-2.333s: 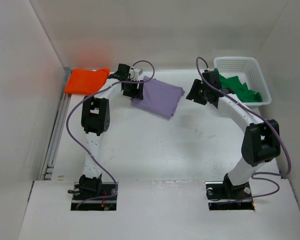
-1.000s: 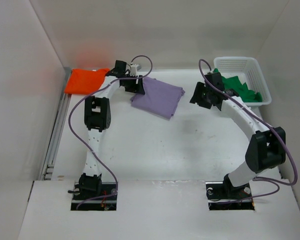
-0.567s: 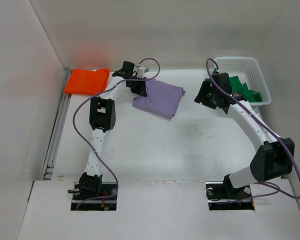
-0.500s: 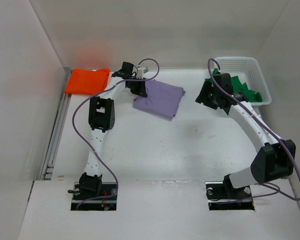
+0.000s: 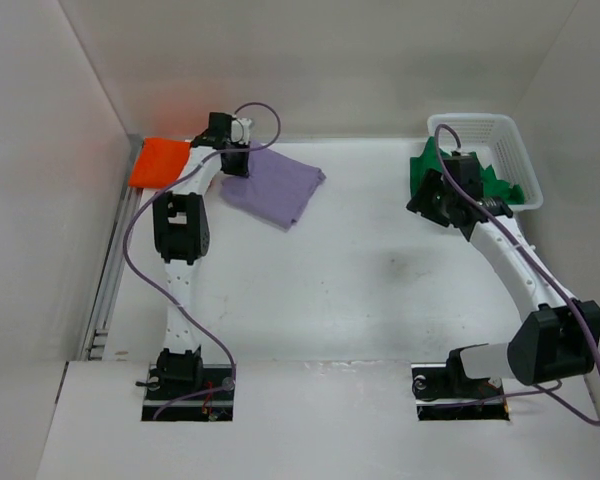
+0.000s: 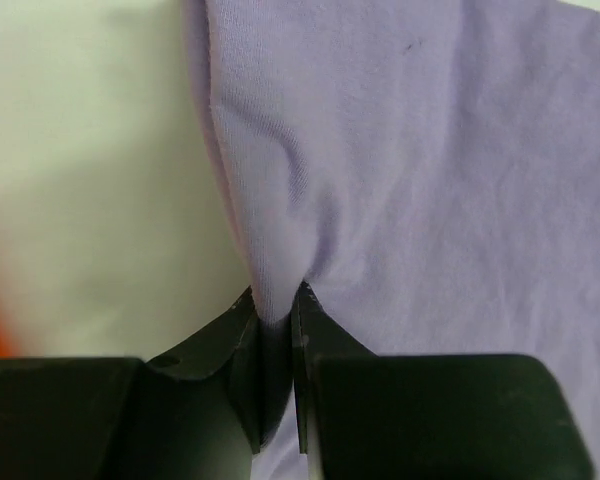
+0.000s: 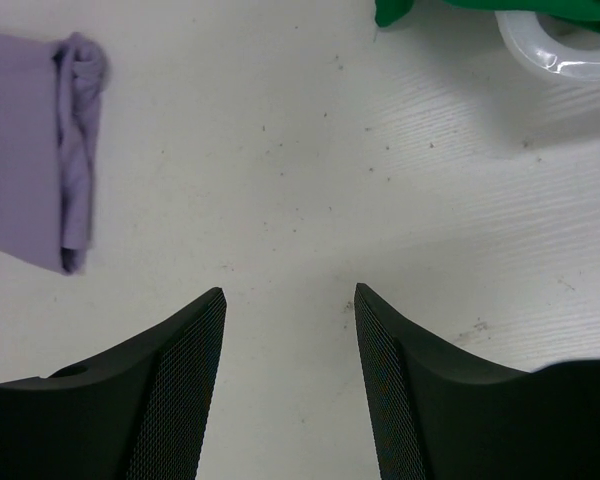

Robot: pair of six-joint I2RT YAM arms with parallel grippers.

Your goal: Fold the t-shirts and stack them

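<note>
The left fingers [image 6: 242, 345] are pinching the lavender shirt [image 5: 275, 185] at its left edge, the orange shirt [image 5: 158, 162] lying just beside (side wall [image 5: 90, 130] close). The right fingers [image 7: 185, 370] are hanging wide over bare surface [image 5: 360, 260], the green shirt [image 5: 422, 165] spilling from the basket [image 5: 510, 130] nearby.

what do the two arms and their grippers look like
The left arm and right arm have white tubular links and blocky black joints. A purple cable loops along each. The right gripper has black fingers with fine crosshatched texture; the left gripper looks plain black.
</note>
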